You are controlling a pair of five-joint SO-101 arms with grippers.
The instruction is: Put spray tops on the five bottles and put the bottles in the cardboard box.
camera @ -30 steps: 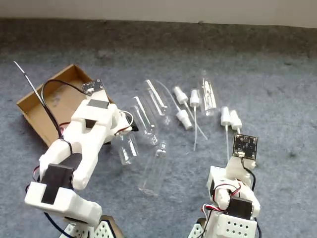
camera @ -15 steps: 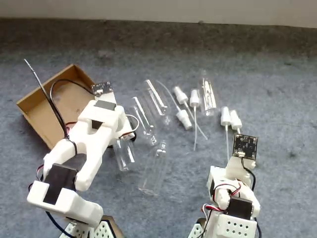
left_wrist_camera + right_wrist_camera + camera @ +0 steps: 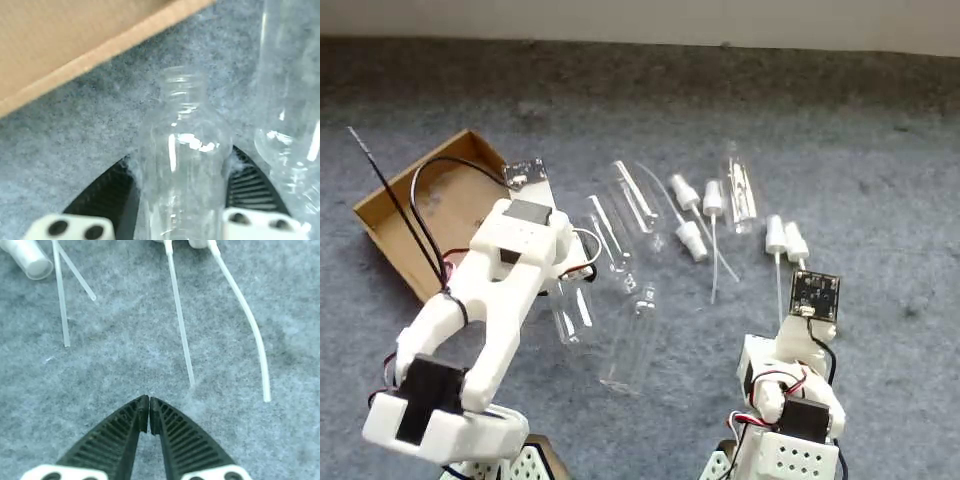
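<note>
- A grey carpet (image 3: 880,180) covers the table, and the cardboard box (image 3: 412,170) lies open toward its left edge.
- The left gripper (image 3: 180,159) reaches down just beside the box's right corner. Its jaws are closed against both sides of a clear bottle (image 3: 182,140) that lies on the carpet with its uncapped neck pointing toward the box wall.
- A second bottle (image 3: 290,125) lies just beside the held one.
- Three more bottles (image 3: 631,340) lie uncapped near the carpet's middle.
- Five white spray tops (image 3: 692,240) are scattered right of the middle, with their thin tubes trailing.
- The right gripper (image 3: 149,415) hovers near the front edge with its jaws pressed together, holding nothing. Two dip tubes (image 3: 177,315) lie just ahead of it.
</note>
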